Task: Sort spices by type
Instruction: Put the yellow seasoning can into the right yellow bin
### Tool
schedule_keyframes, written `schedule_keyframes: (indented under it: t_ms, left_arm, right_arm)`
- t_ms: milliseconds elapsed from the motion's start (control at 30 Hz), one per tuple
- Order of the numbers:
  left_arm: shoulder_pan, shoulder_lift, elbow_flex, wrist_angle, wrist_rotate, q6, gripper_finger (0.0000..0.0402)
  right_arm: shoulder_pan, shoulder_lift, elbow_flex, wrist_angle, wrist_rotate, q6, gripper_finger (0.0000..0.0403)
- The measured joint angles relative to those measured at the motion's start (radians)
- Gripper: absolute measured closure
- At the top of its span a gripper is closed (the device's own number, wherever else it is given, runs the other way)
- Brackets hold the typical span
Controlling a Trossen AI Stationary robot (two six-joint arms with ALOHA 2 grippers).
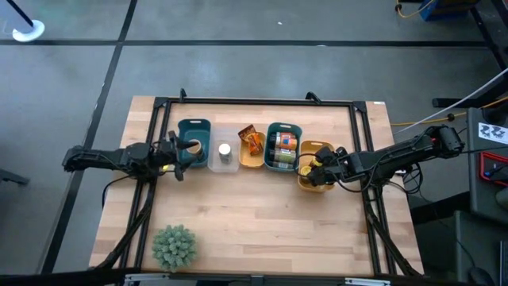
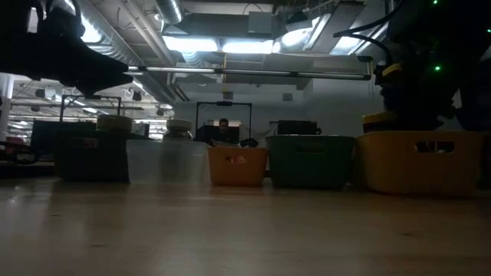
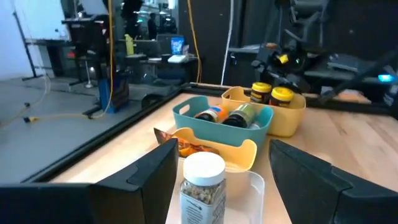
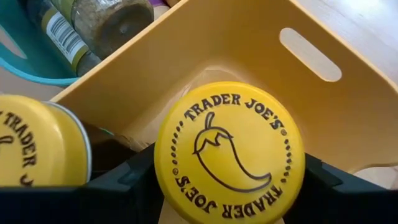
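My right gripper [image 1: 316, 165] hangs over the yellow tray [image 1: 327, 184] and is shut on a yellow-lidded spice jar [image 4: 230, 149]. A second yellow-lidded jar [image 4: 37, 146] stands beside it in the same tray. My left gripper [image 1: 181, 151] is open above the left teal tray [image 1: 194, 127] and touches nothing. Past its fingers, a white-lidded jar [image 3: 202, 183] stands in the clear tray [image 1: 225, 164]. A brown-orange packet [image 1: 252, 143] lies in the small orange tray. Several jars [image 1: 284, 145] lie on their sides in the right teal tray. My right gripper holds the jar by its round yellow lid [image 4: 180, 180], pinched between the two fingers [image 4: 124, 183], one on either side of the rim. The fingers come from above, pointing down into the yellow tray. The lid hides the jar's body and whether it stands on the tray floor.
The five trays stand in a row across the table's far half. A green bushy plant [image 1: 175, 245] sits near the near left corner. Bare wood fills the near half of the table [image 1: 270, 230]. A black frame [image 1: 254, 102] runs along the far edge.
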Motion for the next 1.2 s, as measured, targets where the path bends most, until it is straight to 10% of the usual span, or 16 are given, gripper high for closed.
schedule_keyframes:
  t_ms: [1200]
  left_arm:
    - [0.0, 0.001, -0.005, 0.002, 0.091, 0.029, 0.0167]
  right_arm:
    - [0.0, 0.0, -0.001, 0.022, -0.005, 0.0, 0.016]
